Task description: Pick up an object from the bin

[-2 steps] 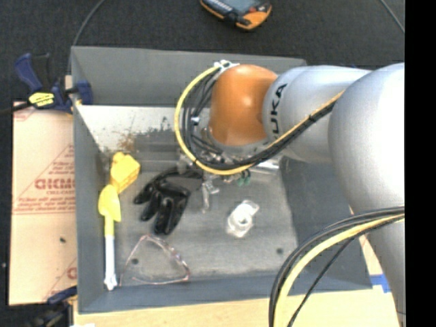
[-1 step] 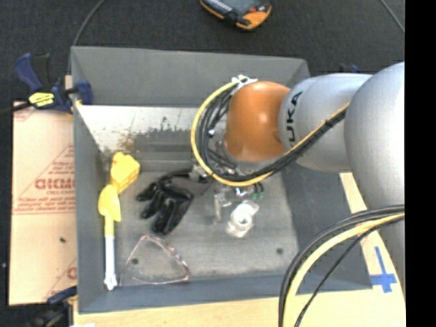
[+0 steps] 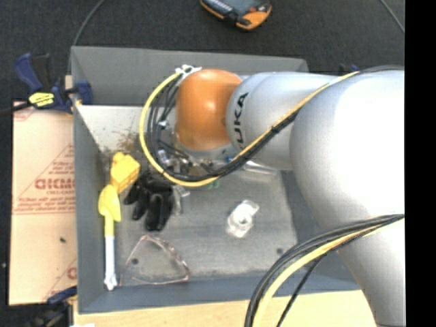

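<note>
We see the arm (image 3: 327, 135) reaching in from the right, its orange cover (image 3: 201, 107) low over the upper left part of the grey bin (image 3: 85, 203). The gripper (image 3: 176, 165) sits under that cover, mostly hidden by cables, so we cannot tell how far open the claw is or whether it has hold of anything. Nearest to it are a black glove (image 3: 151, 199), lying just below and left of the wrist on the bin floor, and a yellow block (image 3: 125, 169) touching the glove's upper left side (the likeliest targets by closeness, nothing more). A yellow brush (image 3: 109, 230) with a white handle lies along the left wall, just beside the block. Clear glasses (image 3: 157, 261) lie near the front wall, below the glove. A clear plastic piece (image 3: 242, 218) lies apart from these in the middle of the floor, right of the glove.
</note>
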Motion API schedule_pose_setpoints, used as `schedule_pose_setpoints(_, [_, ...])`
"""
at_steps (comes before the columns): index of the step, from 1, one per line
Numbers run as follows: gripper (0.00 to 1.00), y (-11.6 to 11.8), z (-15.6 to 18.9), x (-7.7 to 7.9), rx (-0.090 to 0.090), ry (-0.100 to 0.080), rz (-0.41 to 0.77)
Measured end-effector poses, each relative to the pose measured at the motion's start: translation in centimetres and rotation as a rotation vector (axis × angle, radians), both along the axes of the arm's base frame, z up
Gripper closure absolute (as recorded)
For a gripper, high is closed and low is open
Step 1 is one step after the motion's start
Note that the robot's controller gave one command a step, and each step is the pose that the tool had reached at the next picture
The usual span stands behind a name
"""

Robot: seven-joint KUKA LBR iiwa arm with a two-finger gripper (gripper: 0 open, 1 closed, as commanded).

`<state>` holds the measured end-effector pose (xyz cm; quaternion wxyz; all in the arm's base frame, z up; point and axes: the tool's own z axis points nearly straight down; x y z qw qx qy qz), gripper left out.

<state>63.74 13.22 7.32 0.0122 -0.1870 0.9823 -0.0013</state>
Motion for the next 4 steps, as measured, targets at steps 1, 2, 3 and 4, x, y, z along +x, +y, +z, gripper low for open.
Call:
schedule_pose_setpoints(1, [0.0,-1.6,-0.2,-2.4,0.004,-0.007,-0.062])
schedule_pose_setpoints(2, [1.0,1.1,-0.1,0.3,0.003,-0.008,0.008])
schedule_pose_setpoints(3, [1.0,1.1,-0.1,0.3,0.004,-0.008,0.007])
schedule_pose_setpoints(4, [1.0,1.6,2.7,1.1,0.007,-0.016,-0.009])
